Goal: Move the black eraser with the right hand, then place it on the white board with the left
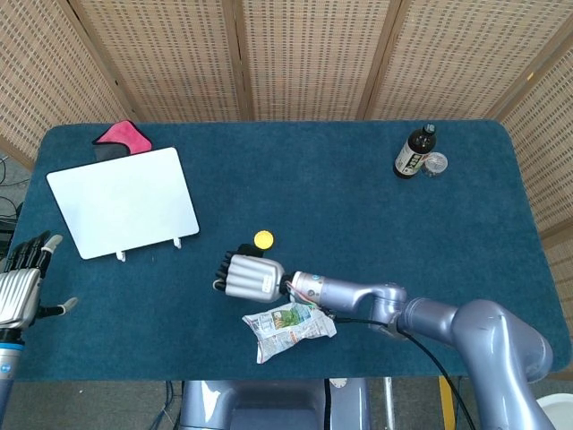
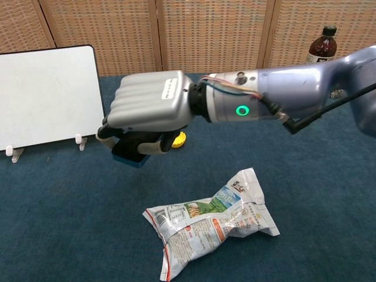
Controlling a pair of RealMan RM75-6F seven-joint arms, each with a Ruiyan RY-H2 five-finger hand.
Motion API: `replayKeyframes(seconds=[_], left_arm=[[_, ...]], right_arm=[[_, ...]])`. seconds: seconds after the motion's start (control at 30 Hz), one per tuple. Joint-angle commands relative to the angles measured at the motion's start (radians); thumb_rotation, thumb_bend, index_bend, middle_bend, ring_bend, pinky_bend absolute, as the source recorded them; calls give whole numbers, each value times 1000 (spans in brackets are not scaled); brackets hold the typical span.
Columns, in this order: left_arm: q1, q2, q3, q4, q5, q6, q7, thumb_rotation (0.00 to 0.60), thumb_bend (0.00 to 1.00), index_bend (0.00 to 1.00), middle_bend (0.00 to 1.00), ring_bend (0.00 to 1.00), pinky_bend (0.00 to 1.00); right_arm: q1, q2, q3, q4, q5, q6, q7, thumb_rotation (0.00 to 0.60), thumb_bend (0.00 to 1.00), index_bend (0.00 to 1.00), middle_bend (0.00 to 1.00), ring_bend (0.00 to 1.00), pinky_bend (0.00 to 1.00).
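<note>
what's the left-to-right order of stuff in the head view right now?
left hand → white board → right hand holding the black eraser → dark bottle. The pink cloth, yellow cap and snack bag overlap these horizontally, so I left them out.

A lab-like test booth — woven screen panels (image 1: 304, 58) close in a table (image 1: 295, 170) under blue cloth.

One eraser (image 2: 130, 155); one whiteboard (image 1: 124, 202); one bottle (image 1: 415, 152); one snack bag (image 1: 289, 323); one yellow cap (image 1: 263, 239); one pink cloth (image 1: 123, 134)
</note>
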Motion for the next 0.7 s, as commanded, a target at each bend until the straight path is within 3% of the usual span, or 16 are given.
replayKeyframes(seconds=[0.03,0.13,0.27,0.33,0.4,0.47,0.5,0.6,0.7], left_arm=[[1,3,0,1,-2,-1,-7,600,80,0,0,0,14],[5,12,-1,3,-6,0,-27,600,81,0,0,0,14],[6,16,-1,5,-7,-2,-40,600,81,0,0,0,14],[6,18,-1,4,-6,-1,-42,600,81,0,0,0,14],[5,17,0,4,-6,-1,-40,600,81,0,0,0,14],[5,17,0,4,-6,-2,-40,600,80,0,0,0,14],[4,16,1,4,-6,-3,-38,600,81,0,0,0,14],[3,14,1,5,-7,-4,-33,600,82,0,0,0,14],[2,12,1,4,-7,-4,-30,600,82,0,0,0,14]], right_arm=[[29,-62,38,27,47,-59,-54,600,672,574,555,429,452],[20,-128,102,61,166,-134,-141,600,672,574,556,429,452],[2,-142,143,36,269,-184,-240,600,667,574,547,430,452],[-5,-136,153,9,317,-215,-275,600,573,560,505,417,452],[-8,-121,161,-29,366,-256,-311,600,284,444,387,364,452],[-12,-108,169,-65,416,-288,-340,600,76,278,234,292,451],[-14,-102,174,-86,447,-302,-359,600,18,177,134,219,434],[-21,-90,187,-136,527,-320,-402,600,0,10,0,14,280],[-29,-86,198,-173,574,-292,-437,600,0,0,0,0,161]])
